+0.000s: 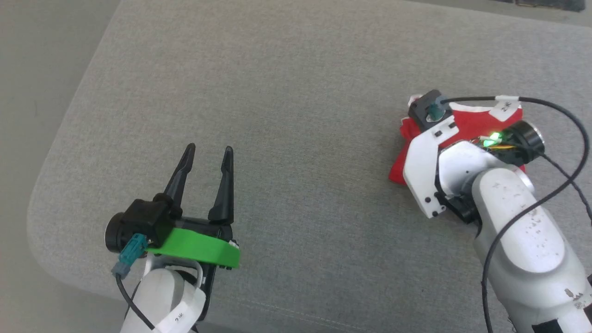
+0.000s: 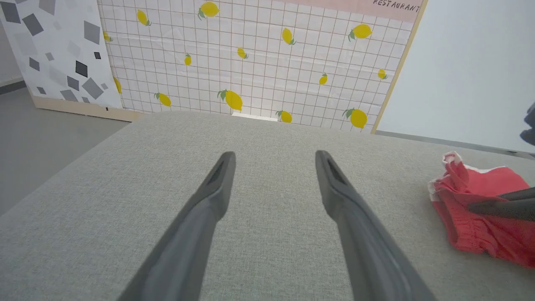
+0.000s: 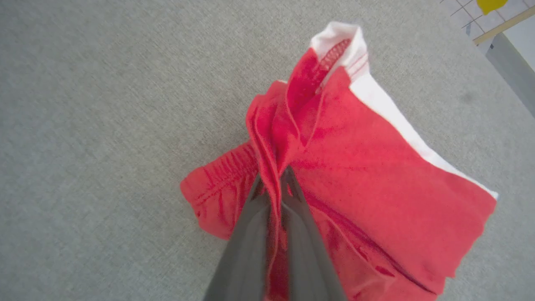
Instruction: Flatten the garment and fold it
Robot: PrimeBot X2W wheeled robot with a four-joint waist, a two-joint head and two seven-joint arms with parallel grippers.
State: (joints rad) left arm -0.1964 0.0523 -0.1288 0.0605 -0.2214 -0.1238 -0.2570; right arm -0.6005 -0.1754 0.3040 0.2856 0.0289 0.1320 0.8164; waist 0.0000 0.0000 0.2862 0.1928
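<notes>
The garment (image 3: 368, 175) is a bunched red cloth with a white stripe along one edge, lying on the grey cushion. My right gripper (image 3: 273, 184) is shut on a raised fold of it, pinching the red cloth between both fingers. In the head view the garment (image 1: 476, 121) sits at the right, mostly hidden under my right wrist. My left gripper (image 1: 208, 155) hovers open over bare cushion at the lower left, well apart from the cloth. The left wrist view shows the garment (image 2: 476, 209) at its right edge with a dark right finger across it.
The grey cushion (image 1: 296, 138) has a rounded corner at the lower left and drops to floor (image 1: 32, 69) on the left. A lemon-patterned panel (image 2: 259, 58) stands behind the cushion's far edge. A black cable (image 1: 569, 152) loops off my right wrist.
</notes>
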